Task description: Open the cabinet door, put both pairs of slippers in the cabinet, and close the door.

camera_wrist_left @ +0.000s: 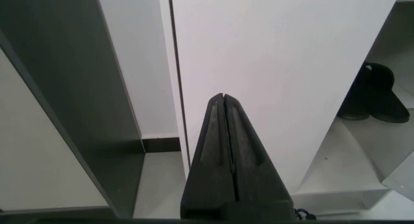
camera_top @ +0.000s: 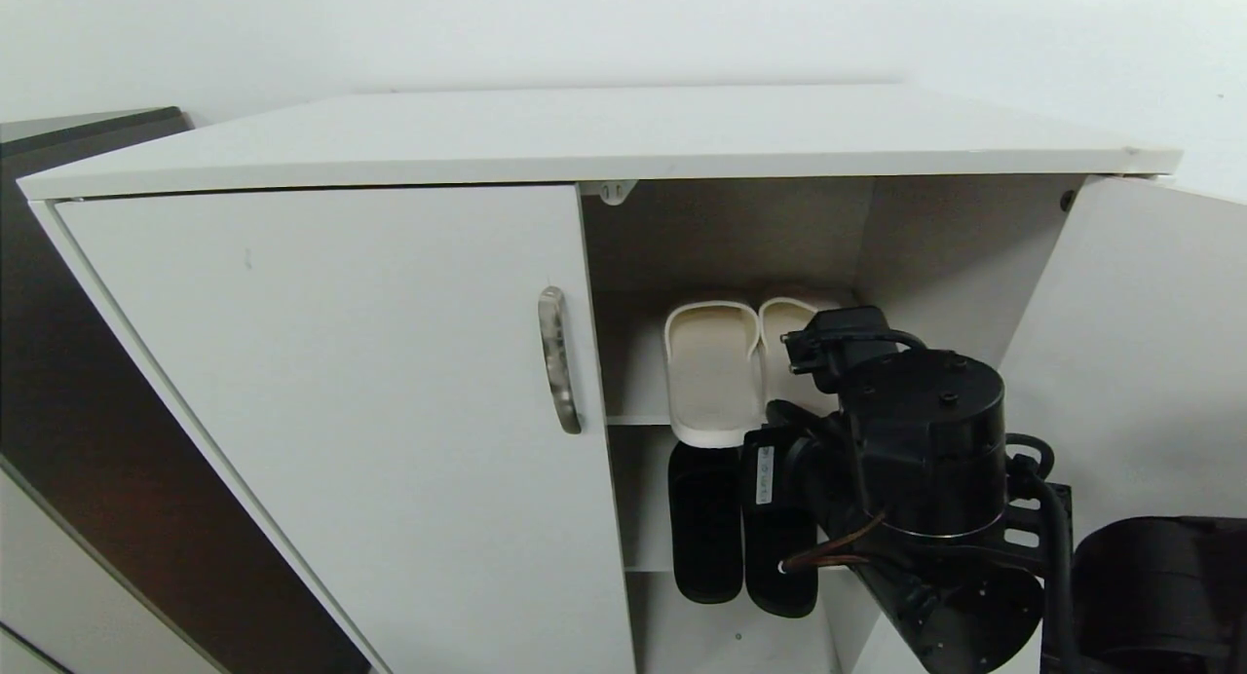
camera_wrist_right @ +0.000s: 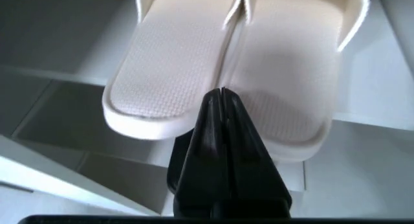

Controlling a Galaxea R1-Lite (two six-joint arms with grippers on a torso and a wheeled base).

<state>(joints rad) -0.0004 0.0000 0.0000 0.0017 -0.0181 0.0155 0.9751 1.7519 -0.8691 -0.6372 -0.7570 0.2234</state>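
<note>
Cream foam slippers [camera_wrist_right: 284, 62], likely light and pliant, sat ahead of the right end effector [camera_wrist_right: 223, 91], pinched together and empty; the stiff open door [camera_top: 1130, 362] beside it wanted pushing at its free edge.

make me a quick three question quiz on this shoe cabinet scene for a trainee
1. True or false: the pair of cream plastic slippers lies on a shelf below the pair of black rubber slippers.
2. Which door of the white wooden cabinet stands open? A left; B right; C both.
3. Fill in: the right end effector, facing the heels of the cream pair, is ____ (open or shut).

Key
1. False: the cream pair is on the upper shelf and the black pair on the one below.
2. B, the right door.
3. shut
</note>
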